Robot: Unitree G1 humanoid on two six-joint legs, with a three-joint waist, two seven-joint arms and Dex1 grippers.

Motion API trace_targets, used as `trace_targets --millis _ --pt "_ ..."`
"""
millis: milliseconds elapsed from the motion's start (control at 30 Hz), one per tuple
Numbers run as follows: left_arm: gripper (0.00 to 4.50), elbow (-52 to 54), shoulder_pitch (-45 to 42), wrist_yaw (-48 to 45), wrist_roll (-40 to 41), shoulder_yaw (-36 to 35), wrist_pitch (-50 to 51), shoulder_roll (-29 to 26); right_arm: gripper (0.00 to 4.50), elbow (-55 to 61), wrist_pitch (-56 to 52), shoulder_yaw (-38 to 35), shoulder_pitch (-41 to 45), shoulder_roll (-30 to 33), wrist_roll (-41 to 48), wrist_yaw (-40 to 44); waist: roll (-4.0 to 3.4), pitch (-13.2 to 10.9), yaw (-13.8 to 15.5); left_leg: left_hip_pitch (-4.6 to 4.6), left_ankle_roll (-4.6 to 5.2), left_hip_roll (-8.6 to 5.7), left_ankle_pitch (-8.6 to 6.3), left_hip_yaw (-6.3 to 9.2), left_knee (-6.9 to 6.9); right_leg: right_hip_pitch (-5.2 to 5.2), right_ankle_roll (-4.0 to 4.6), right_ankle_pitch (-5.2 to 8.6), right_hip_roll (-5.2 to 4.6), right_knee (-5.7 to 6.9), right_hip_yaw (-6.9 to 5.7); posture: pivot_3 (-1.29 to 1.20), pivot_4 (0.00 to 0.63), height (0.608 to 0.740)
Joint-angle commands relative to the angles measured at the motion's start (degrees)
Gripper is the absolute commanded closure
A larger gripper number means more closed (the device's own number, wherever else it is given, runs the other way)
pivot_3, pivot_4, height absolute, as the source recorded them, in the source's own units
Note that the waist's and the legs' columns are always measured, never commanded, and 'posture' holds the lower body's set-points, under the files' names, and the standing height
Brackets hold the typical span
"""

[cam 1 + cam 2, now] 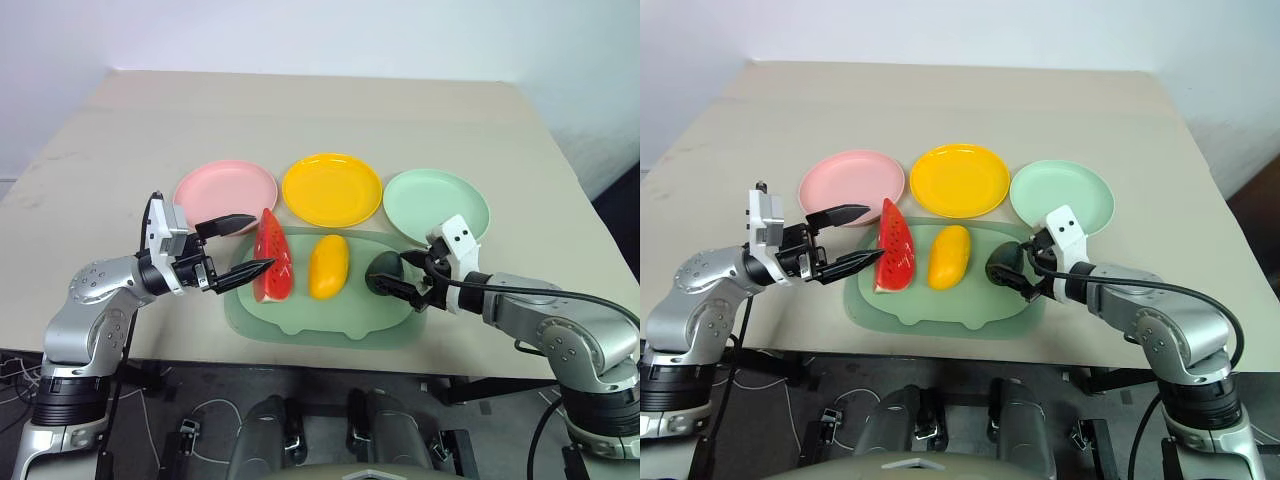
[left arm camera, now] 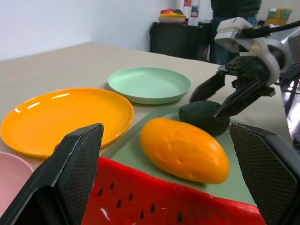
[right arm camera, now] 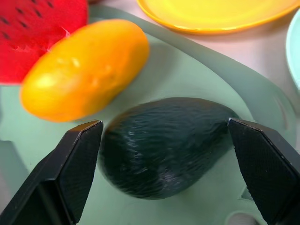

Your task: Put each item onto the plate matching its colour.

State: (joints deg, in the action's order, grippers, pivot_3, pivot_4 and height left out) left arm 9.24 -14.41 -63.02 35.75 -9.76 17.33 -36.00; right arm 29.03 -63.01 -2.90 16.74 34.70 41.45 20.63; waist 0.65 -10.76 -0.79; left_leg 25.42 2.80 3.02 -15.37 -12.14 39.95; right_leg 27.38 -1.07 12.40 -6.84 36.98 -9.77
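— Closest to the head camera, what do you see?

— Low in the left eye view, the two grippers. On the left, the left gripper point(image 1: 244, 246) has its fingers spread wide on either side of the watermelon wedge point(image 1: 272, 257), not closed on it. On the right, the right gripper point(image 1: 411, 276) is just as wide open around the avocado point(image 1: 384, 271), gripping nothing. All three fruits lie on the light green mat point(image 1: 310, 322) at the near edge of the counter point(image 1: 320, 120).

— And their long axes?

— The wedge and the mango point(image 1: 328, 266) both run from the near edge towards the top of the frame, roughly parallel. Behind them sit the pink plate point(image 1: 225, 189), yellow plate point(image 1: 331, 188) and mint plate point(image 1: 437, 203), left to right, all bare.

— Left wrist view?

— It adds what the head view lacks: a person's dark clothing and a black cabinet with clutter behind the counter. The wedge's seeded red face fills the bottom between the two fingers point(image 2: 70, 183); whether they touch it I cannot tell. The mango lies beyond it, the avocado further on, under the other gripper's open fingers.

— Right wrist view?

— The avocado lies crosswise between both fingers point(image 3: 70, 168), with no visible gap on either side. The mango slants at upper left.
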Motion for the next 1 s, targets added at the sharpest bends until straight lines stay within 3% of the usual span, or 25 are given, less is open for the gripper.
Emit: trace_targets --millis 33,467,867,1000 --pt "0.01 2.2 -0.7 0.1 0.7 0.0 0.1 -0.3 0.00 -0.3 0.2 2.5 0.3 1.0 -3.1 -0.3 0.01 0.0 0.0 0.00 0.00 0.00 0.00 0.00 0.00 -0.01 0.00 0.00 0.00 0.00 0.00 0.00 0.150 0.696" --pt "0.01 4.1 1.4 1.6 0.5 0.1 0.4 0.5 0.00 -4.9 -13.2 2.3 5.9 -2.7 -1.8 -2.5 0.03 0.1 0.0 -0.04 0.00 0.00 0.00 0.00 0.01 -0.05 -0.02 0.01 -0.01 -0.02 0.00 0.00 0.150 0.696" --pt "0.01 3.4 0.8 1.6 0.3 0.1 0.1 0.8 0.00 0.3 -14.7 0.7 5.1 4.4 -1.8 2.4 -0.01 0.1 0.0 0.05 0.00 0.00 -0.01 -0.03 -0.09 0.04 -0.02 0.01 0.02 -0.14 0.02 0.00 0.150 0.696" --pt "0.01 3.4 0.5 1.7 0.4 0.4 0.2 1.1 0.00 -1.0 -14.2 -1.1 6.1 3.2 -1.6 2.2 -0.01 0.1 0.0 0.05 0.00 0.00 0.00 -0.03 -0.11 0.06 -0.02 0.01 0.02 -0.14 0.01 0.00 0.150 0.696"
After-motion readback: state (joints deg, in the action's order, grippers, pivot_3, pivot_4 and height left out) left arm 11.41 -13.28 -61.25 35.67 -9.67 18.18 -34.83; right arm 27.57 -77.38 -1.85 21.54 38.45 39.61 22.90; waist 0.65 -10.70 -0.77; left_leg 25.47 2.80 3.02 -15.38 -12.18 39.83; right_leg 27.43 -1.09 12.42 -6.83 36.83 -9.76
